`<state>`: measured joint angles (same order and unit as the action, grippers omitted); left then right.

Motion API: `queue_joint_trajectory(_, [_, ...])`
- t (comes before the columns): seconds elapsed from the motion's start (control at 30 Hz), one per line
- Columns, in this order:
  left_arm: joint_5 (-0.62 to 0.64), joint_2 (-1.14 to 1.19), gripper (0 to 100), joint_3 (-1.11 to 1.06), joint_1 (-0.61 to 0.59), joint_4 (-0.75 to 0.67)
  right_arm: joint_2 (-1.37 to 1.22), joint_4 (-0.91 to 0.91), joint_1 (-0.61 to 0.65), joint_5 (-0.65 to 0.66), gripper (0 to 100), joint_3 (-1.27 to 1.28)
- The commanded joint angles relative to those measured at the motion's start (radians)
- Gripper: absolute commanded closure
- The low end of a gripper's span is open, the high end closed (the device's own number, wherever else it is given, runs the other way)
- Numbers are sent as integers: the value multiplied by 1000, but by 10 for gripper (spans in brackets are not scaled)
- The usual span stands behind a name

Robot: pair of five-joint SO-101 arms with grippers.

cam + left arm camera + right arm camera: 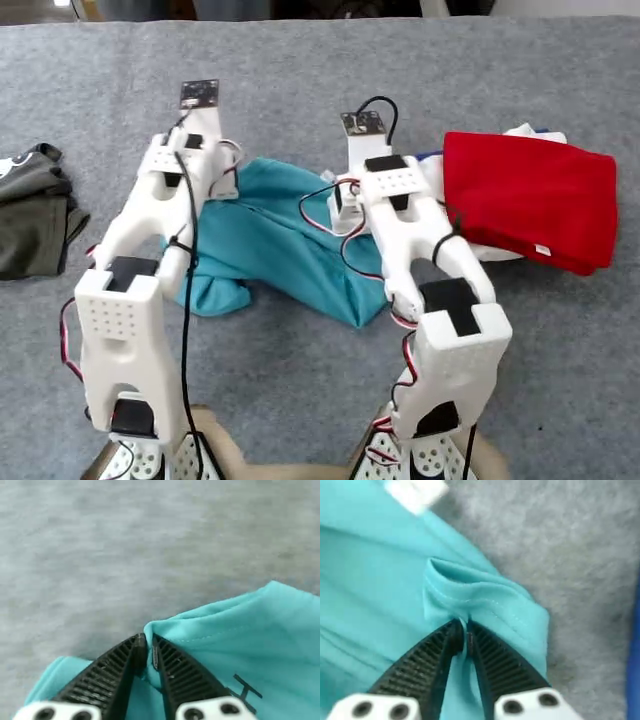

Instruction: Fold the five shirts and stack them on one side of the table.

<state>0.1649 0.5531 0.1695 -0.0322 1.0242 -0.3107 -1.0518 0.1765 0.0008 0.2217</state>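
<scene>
Pinching teal shirt edges, both jaws (clamped).

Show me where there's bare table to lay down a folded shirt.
Widest free patch: the far strip of table beyond the teal shirt and red shirt. Another lies beside the right arm, nearer than the red shirt. A narrower gap sits between the dark shirt and the left arm. Crowded: the middle, where the teal shirt spreads between both arms.

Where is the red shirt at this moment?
In the high view the folded red shirt lies on the right of the table, atop a white garment, just right of the teal shirt.
</scene>
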Motion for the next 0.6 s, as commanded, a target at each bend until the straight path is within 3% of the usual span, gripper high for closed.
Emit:
queue_joint_trajectory(0.0, [-3, -15, 972, 45, -110, 89, 145, -46, 15, 64, 985, -42])
queue_joint_trajectory(0.27, [-35, -104, 972, -15, -257, 192, 418, -54, 132, 68, 985, -44])
queue_joint_trajectory(0.57, [-153, -588, 972, -406, -377, 186, 506, -69, 178, -55, 985, -285])
